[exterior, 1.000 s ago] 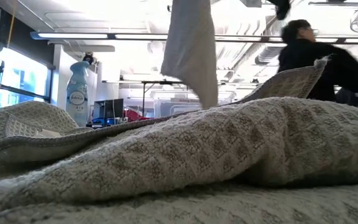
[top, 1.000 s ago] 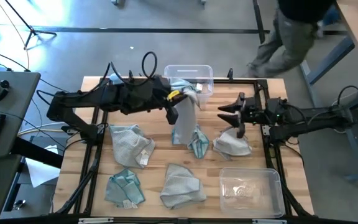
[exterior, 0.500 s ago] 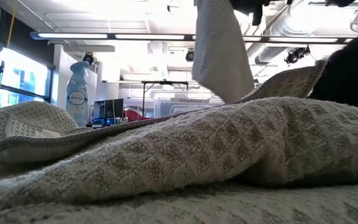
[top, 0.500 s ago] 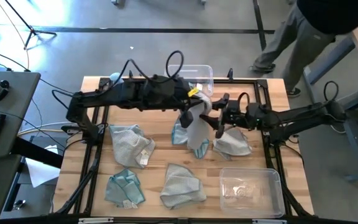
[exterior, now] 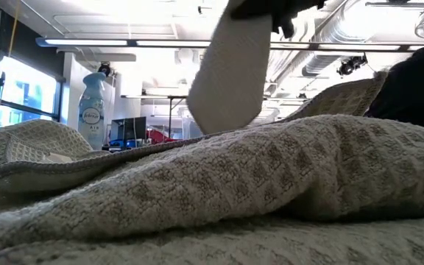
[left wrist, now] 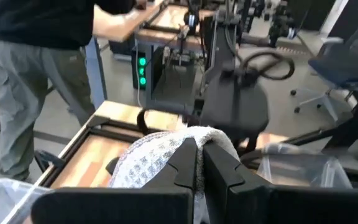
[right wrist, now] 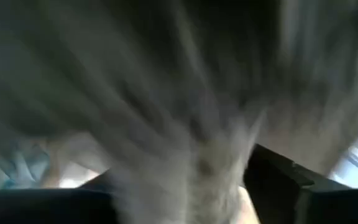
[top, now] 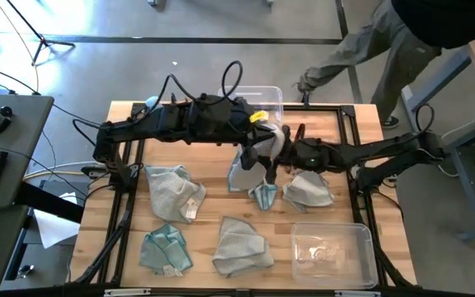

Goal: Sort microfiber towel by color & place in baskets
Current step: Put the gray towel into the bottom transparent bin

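Jaws of left gripper point(top: 258, 147) clamp grey towel point(top: 246, 165) mid-worktop; right gripper point(top: 280, 157) at its 3 o'clock, jaws unclear.

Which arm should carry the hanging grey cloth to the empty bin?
Probably the right. The right gripper is at the grey cloth that the left gripper holds, and the empty bin stands on the right arm's side.

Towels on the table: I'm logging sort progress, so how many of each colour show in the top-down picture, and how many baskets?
Grey towels: 4 (left, front, right, one held by the left gripper)
Teal towels: 2 (front left, centre)
Baskets: 2 (far, near)
Total: 8. The arms hide the inside of the far basket.
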`<action>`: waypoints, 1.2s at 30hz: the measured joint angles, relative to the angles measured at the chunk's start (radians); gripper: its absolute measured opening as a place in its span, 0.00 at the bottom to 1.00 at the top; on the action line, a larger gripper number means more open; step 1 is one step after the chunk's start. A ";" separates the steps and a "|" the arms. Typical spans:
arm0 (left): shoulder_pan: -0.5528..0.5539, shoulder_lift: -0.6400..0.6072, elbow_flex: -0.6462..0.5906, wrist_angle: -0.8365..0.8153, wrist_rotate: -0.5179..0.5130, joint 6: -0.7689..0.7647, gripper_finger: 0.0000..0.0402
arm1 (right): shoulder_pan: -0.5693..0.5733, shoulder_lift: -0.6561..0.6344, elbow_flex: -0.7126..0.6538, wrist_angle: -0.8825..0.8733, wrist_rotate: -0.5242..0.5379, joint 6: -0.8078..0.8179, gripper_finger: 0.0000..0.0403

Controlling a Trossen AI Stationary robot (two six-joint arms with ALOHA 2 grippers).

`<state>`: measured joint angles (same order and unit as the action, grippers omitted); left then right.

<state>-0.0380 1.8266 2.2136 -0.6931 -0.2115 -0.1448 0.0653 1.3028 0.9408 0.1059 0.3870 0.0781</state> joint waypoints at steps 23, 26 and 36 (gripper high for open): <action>0.013 -0.002 -0.001 -0.393 -0.004 0.048 0.33 | 0.097 -0.007 0.338 -0.827 0.078 0.216 0.01; 0.003 -0.005 -0.058 -0.445 -0.030 0.050 0.33 | 0.154 -0.007 0.413 -0.983 0.154 0.336 0.01; -0.015 -0.132 -0.444 -0.247 -0.020 0.070 0.30 | 0.436 -0.009 0.727 -1.335 0.243 0.774 0.00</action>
<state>-0.0532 1.6951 1.7692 -0.9397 -0.2318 -0.0751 0.5014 1.2938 1.6679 -1.2288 0.6300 0.8524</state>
